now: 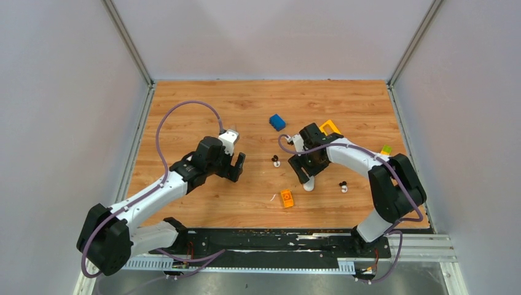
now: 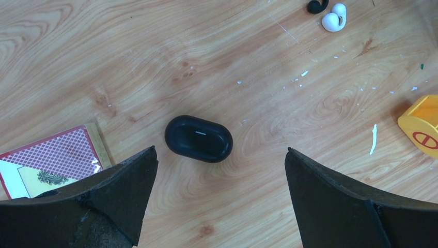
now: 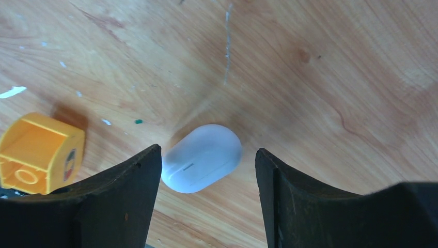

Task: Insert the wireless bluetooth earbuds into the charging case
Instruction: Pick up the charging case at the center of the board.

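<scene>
The right claw (image 3: 206,151) stands partly open and straddles the charging case (image 3: 201,157) without gripping it. One finger (image 3: 129,196) touches or nearly touches the case's end, while bare desk (image 3: 310,77) shows between the case and the other finger. The case sits directly beneath the claw with its lid shut. Its long axis slants across the gap instead of lying square to the fingers, so a squeeze would likely twist it first. Just beyond one finger lies an orange block (image 3: 38,152). Farther out, one earbud (image 1: 343,186) lies toward the right arm's own base, and a second earbud (image 1: 276,161) lies between the two claws. The left claw (image 2: 219,155) gapes wide and empty over a black oval case (image 2: 198,138). The right arm is plainly the nearer to the charging case.
</scene>
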Available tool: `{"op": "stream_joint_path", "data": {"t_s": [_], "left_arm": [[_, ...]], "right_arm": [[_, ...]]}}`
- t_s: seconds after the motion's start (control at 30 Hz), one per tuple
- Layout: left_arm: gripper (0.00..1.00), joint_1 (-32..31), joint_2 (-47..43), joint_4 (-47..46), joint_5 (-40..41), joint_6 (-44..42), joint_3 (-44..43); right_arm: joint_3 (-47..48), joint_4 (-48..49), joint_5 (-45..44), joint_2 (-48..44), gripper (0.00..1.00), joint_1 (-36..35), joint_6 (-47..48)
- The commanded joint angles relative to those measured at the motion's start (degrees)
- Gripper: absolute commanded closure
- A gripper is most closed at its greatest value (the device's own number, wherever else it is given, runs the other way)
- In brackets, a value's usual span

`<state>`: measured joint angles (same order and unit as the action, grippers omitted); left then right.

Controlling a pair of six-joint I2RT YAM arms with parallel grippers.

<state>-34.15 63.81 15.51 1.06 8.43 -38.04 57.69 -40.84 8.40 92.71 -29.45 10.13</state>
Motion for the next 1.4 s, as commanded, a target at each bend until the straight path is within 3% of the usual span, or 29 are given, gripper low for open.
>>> {"op": "stream_joint_path", "data": {"t_s": [0.0, 0.23, 0.5, 0.8, 1.0, 1.03, 1.17, 1.37], "left_arm": [[0.00, -0.26, -1.85, -1.90, -0.71, -0.95, -1.07], [0.01, -0.24, -2.43, -2.44, -2.21, -1.22, -0.59], [0.02, -0.28, -2.19, -2.54, -3.19, -1.09, -0.65], [0.03, -0.23, -1.92, -2.47, -4.11, -1.04, -0.70], [0.03, -0.37, -2.25, -2.48, -4.21, -1.13, -0.55], [0.03, -0.36, -2.28, -2.50, -4.30, -1.13, -0.56], [0.04, -0.36, -2.14, -2.67, -5.29, -0.82, -0.78], [0.12, -0.81, -2.64, -3.70, -16.86, 7.79, -3.65]], "right_arm": [[-1.60, 2.79, -4.65, 0.23, 0.33, 0.06, 0.12], [-3.34, 2.75, -6.49, -3.69, 0.33, 0.26, 1.72], [-6.02, 3.35, -2.36, -7.75, 0.38, 0.58, 5.04], [-4.55, 2.71, -1.28, -2.87, 0.45, 0.58, 6.20], [-3.84, 2.00, -2.12, -0.78, 0.43, 0.61, 6.31], [-3.86, 1.93, -2.17, -0.73, 0.45, 0.55, 6.34], [-4.17, 1.31, -1.73, -1.50, 0.72, 0.62, 7.42], [-2.88, -3.35, 5.97, -9.59, 0.84, 0.47, 14.10]]}}
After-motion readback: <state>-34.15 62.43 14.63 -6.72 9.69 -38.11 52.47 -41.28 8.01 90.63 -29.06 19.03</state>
